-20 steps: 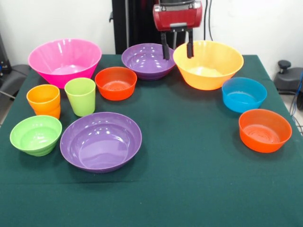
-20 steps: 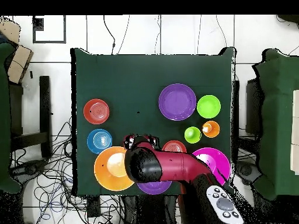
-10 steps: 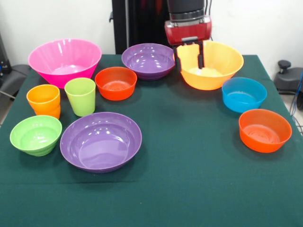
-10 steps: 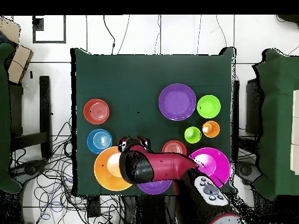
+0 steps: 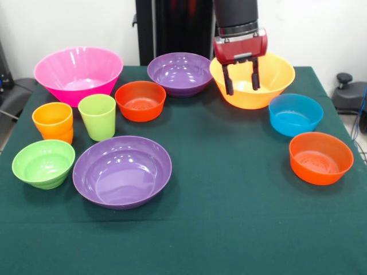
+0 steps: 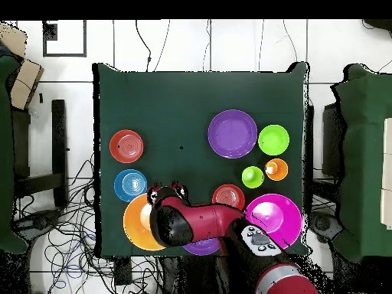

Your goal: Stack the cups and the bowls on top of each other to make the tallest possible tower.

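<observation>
My gripper (image 5: 241, 80) is open and empty, hanging over the camera-side rim of the large yellow-orange bowl (image 5: 278, 71); I cannot tell whether it touches. In the overhead view the gripper (image 6: 167, 187) sits at the edge of that bowl (image 6: 136, 226). All the bowls and cups stand apart, except two orange cups, one nested in the other. The pink bowl (image 5: 78, 71), a purple bowl (image 5: 179, 71) and a red-orange bowl (image 5: 140, 100) are at the back. The orange cups (image 5: 53, 121) and lime green cup (image 5: 97, 116) stand at the left.
A small lime green bowl (image 5: 43, 163) and the second wide purple bowl (image 5: 122, 170) sit at the front left. A blue bowl (image 5: 295, 113) and a second red-orange bowl (image 5: 320, 157) are on the right. The green tablecloth (image 5: 229, 217) covers the table.
The gripper has moved right in the front view, from between the back purple bowl and the yellow-orange bowl, and lower, to the yellow-orange bowl's near rim. Nothing else moved.
</observation>
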Available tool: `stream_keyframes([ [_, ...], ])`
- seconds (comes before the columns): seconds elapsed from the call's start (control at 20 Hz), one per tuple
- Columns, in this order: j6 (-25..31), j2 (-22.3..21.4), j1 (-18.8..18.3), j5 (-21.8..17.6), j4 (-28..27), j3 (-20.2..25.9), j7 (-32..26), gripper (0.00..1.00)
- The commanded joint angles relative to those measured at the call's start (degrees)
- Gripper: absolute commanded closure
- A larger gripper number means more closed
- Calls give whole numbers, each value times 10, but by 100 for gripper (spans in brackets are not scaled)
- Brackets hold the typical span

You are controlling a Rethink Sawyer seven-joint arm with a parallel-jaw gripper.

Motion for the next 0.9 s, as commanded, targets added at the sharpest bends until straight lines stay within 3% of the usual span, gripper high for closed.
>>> stream_keyframes([
  [0.05,-96,58,22,-68,13,-39,63,0],
  [0.55,-133,74,35,-107,23,-58,58,0],
  [0.9,-134,39,49,-109,57,-65,72,0],
])
